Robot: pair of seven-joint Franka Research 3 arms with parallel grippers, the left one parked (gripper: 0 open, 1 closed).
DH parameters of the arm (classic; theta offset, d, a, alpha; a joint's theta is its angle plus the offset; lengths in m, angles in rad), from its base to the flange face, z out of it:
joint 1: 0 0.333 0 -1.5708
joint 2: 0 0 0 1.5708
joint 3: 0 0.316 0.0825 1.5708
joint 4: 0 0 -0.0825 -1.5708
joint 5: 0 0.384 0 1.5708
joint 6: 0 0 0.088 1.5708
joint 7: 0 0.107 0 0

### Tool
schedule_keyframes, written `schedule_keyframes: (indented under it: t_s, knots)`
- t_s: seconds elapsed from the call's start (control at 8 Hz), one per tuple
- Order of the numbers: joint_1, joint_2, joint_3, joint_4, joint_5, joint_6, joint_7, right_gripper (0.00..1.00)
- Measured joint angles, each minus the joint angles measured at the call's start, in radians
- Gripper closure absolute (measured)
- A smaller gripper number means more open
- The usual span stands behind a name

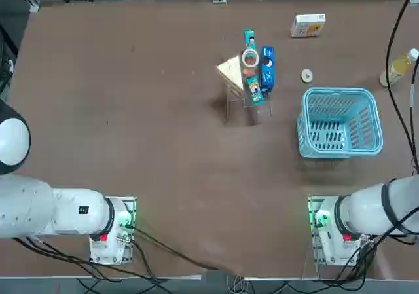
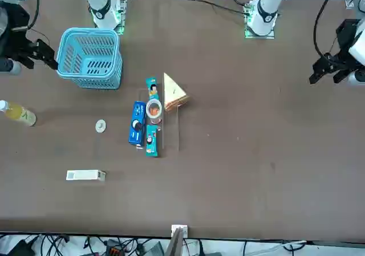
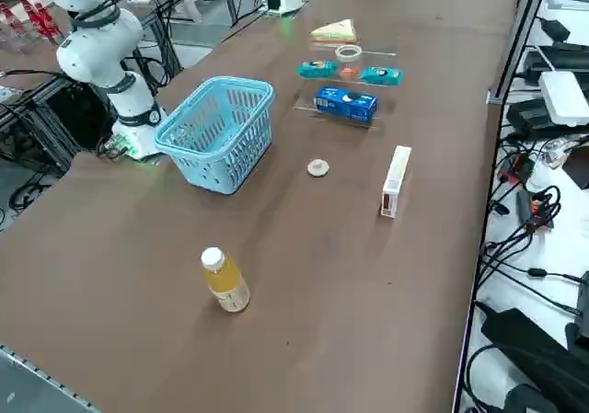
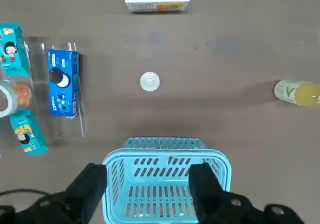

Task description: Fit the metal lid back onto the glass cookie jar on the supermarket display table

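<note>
The metal lid (image 1: 307,76) is a small silvery-white disc lying flat on the supermarket display table (image 1: 131,143), between the blue snack pack and the basket. It also shows as the lid (image 2: 101,126), (image 3: 317,167), (image 4: 150,81). The glass cookie jar (image 1: 251,59) stands uncovered among snack packs on a clear stand, with brownish contents visible; it shows too as the jar (image 2: 154,110), (image 3: 348,54), (image 4: 6,97). My right gripper (image 4: 150,184) hangs open and holds nothing. It is high above the blue basket and well short of the lid. It appears at the table's side as the gripper (image 2: 48,56).
A blue basket (image 1: 340,122) stands close in front of the right arm's base. A yellow drink bottle (image 1: 400,65) stands near the right edge, and a white carton (image 1: 308,25) lies at the far side. A blue pack (image 1: 266,68), teal packs and a sandwich wedge (image 1: 231,73) surround the jar.
</note>
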Motion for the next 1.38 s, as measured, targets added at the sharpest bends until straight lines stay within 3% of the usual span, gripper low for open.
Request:
schedule_keyframes:
  t_s: [0.62, 0.88, 1.12, 1.38]
  knots:
    - [-0.008, 0.053, 0.000, -0.020, -0.003, 0.022, 0.010, 0.00]
    - [-0.009, 0.093, 0.001, -0.138, -0.003, 0.197, 0.011, 0.00]
    - [-0.008, 0.119, 0.003, -0.337, -0.003, 0.451, 0.012, 0.00]
    - [-0.008, 0.155, 0.006, -0.463, -0.003, 0.604, 0.013, 0.00]
